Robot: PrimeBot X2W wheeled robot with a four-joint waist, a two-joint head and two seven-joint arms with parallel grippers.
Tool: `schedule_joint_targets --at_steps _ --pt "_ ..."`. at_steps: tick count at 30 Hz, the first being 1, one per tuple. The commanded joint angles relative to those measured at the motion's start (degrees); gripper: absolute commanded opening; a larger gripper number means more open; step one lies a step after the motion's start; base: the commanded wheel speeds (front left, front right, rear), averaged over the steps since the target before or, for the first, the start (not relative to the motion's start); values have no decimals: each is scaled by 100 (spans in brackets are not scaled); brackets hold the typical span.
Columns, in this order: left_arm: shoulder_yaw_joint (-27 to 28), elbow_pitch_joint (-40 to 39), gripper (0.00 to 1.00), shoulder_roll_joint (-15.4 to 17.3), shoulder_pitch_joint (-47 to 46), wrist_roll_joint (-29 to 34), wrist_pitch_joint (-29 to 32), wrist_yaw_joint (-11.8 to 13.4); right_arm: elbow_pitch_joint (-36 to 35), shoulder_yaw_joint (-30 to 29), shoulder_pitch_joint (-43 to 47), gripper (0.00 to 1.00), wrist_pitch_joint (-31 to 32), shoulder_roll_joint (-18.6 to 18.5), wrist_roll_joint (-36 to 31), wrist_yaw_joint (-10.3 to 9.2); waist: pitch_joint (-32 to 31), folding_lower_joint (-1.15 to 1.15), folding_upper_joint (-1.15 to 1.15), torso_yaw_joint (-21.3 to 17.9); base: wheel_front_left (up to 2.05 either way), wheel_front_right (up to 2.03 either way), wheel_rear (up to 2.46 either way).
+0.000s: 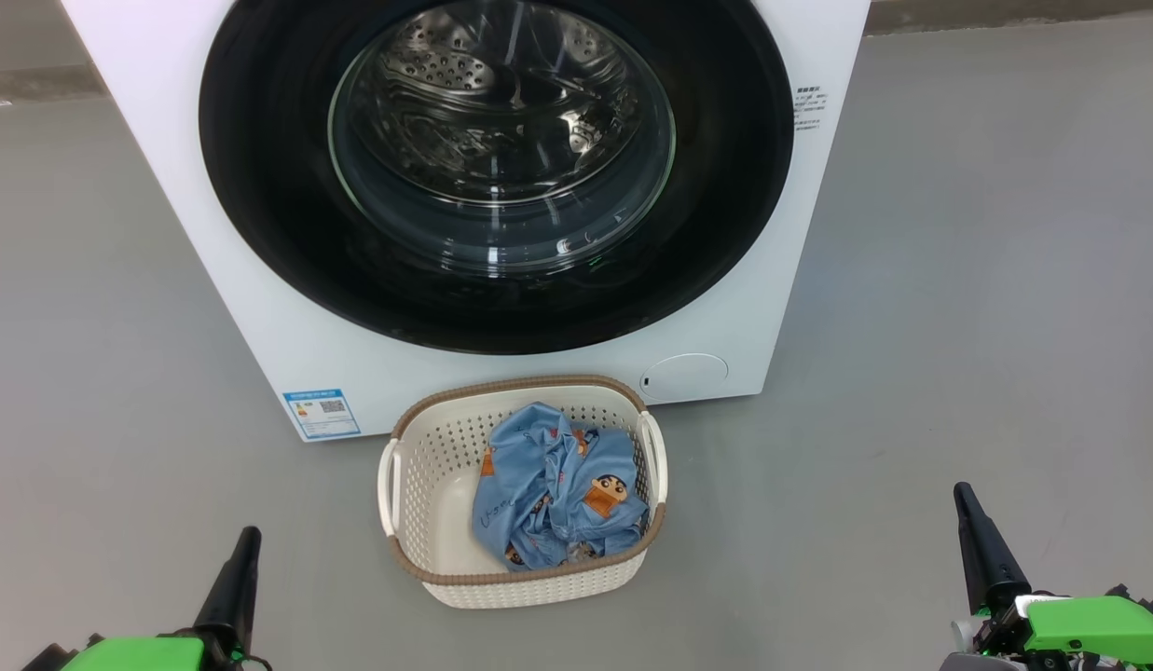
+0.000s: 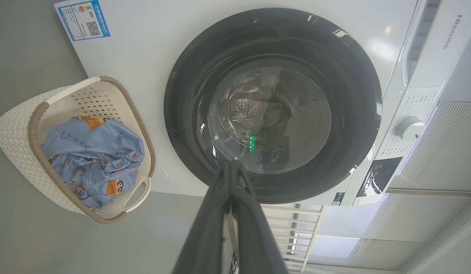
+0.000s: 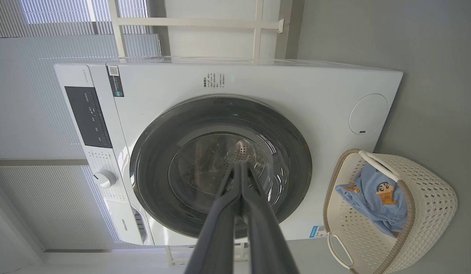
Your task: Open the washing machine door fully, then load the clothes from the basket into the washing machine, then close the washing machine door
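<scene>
The large round glossy black washing machine door [image 1: 498, 168], with its clear bulging glass window, is lying flush against the front of the big white front-loading washing machine [image 1: 259, 354]. It is being judged as shut, so the opening step is being taken as not yet begun. The steel drum is being shown through the glass, and nothing can be made out inside it.

The small cream-white perforated plastic basket [image 1: 529, 587] with the brown woven-look rim is being carried by the grey floor [image 1: 958, 280], toward the floor's near edge. It is standing just beside the machine's lower front edge, below the door, between the blue energy sticker [image 1: 322, 413] and the small round service flap [image 1: 683, 375]. This placing is being judged as deliberate, since the reach from basket to drum is being made short.

The light blue cartoon-printed clothes [image 1: 557, 494] are being held bunched in the basket, toward its right wall.

The left jaws and the right jaws are both being pressed together, pinching nothing. They are being held low at either side, well apart from basket and machine. In both wrist views they are being pointed at the door, seemingly so that basket and door are being left unobstructed before any approach.
</scene>
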Motion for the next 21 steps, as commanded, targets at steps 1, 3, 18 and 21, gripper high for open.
schedule_joint_targets --at_steps 1,3,18,21 --pt "197 -107 0 66 -237 -3 16 -17 -140 156 -259 0 42 -73 33 -6 0 0 0 0 0 0 0" --pt "197 -107 0 66 -237 -3 16 -17 -140 156 -259 0 42 -73 33 -6 0 0 0 0 0 0 0" --pt "196 -107 0 66 -237 -3 16 -17 -140 156 -259 0 42 -73 33 -6 0 0 0 0 0 0 0" --pt "196 -107 0 66 -237 -3 16 -17 -140 156 -259 0 42 -73 33 -6 0 0 0 0 0 0 0"
